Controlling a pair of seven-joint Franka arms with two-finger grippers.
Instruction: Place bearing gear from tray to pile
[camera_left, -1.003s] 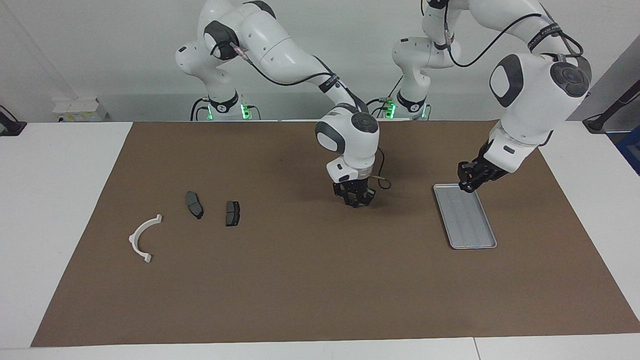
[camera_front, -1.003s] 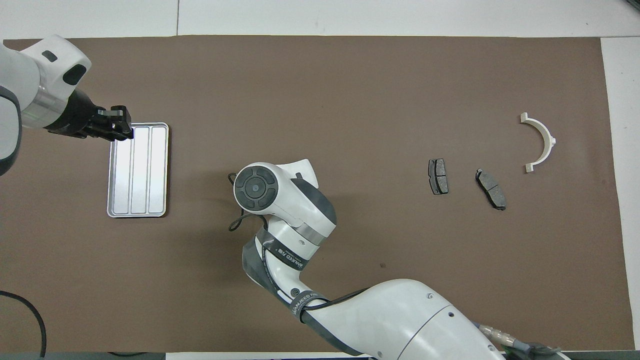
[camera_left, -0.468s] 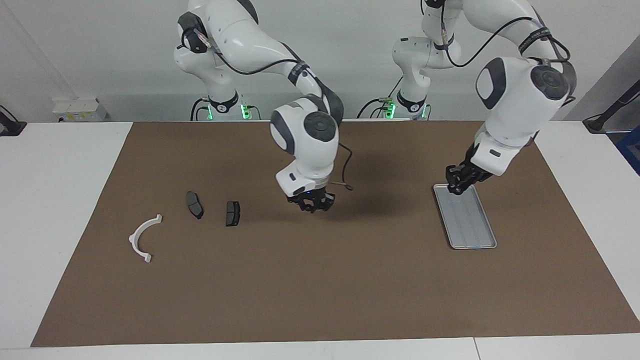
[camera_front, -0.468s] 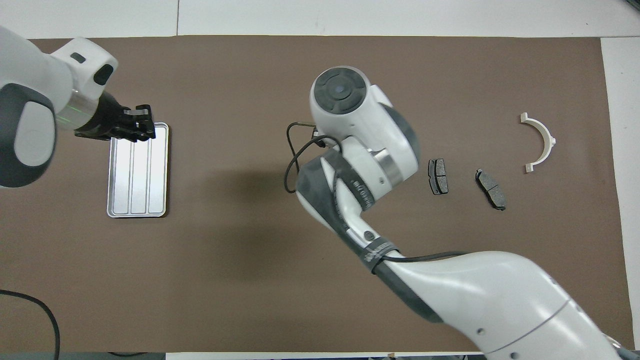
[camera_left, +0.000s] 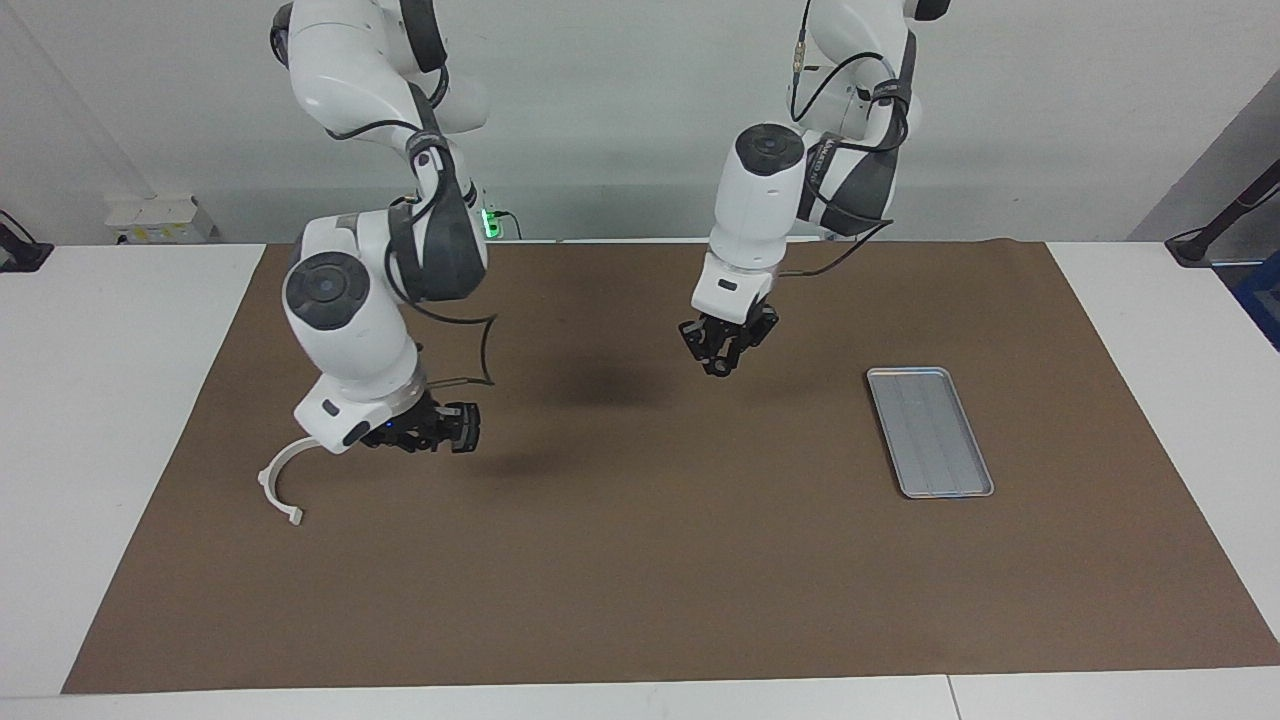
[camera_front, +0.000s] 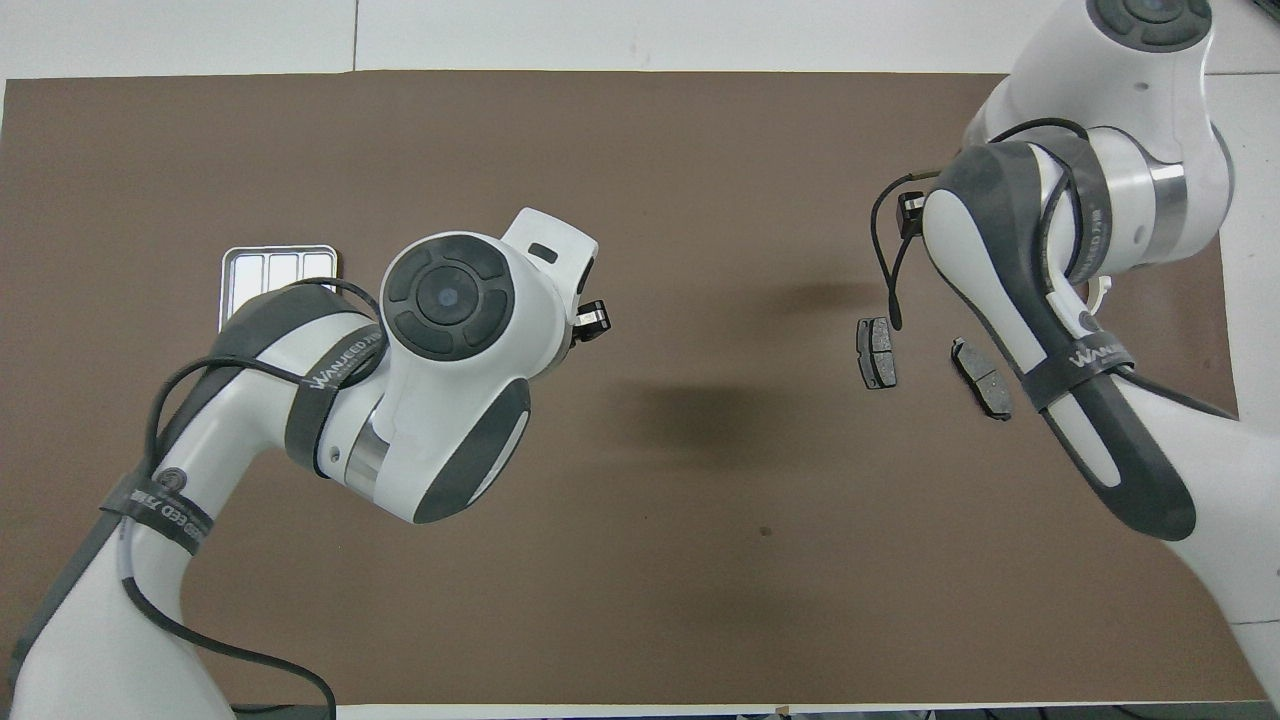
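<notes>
The silver tray (camera_left: 930, 432) lies bare toward the left arm's end of the mat; one end of it shows as the tray (camera_front: 278, 265) past the left arm. No bearing gear shows in either view. The pile has a white bracket (camera_left: 279, 482) and two dark brake pads (camera_front: 876, 352) (camera_front: 981, 377). My right gripper (camera_left: 455, 432) hangs low over the pile, pointing down and partly open; I see nothing in it. The arm covers it in the overhead view. My left gripper (camera_left: 720, 362) is up over the middle of the mat, fingertips a little apart, nothing to be seen in them; its tip (camera_front: 592, 318) peeks out.
A brown mat (camera_left: 640, 560) covers most of the white table. Small white boxes (camera_left: 160, 218) sit at the table's corner near the right arm's base. Both arms reach out over the mat.
My right arm has swung from the middle of the mat over to the pile. My left gripper has left the tray's corner and moved toward the middle.
</notes>
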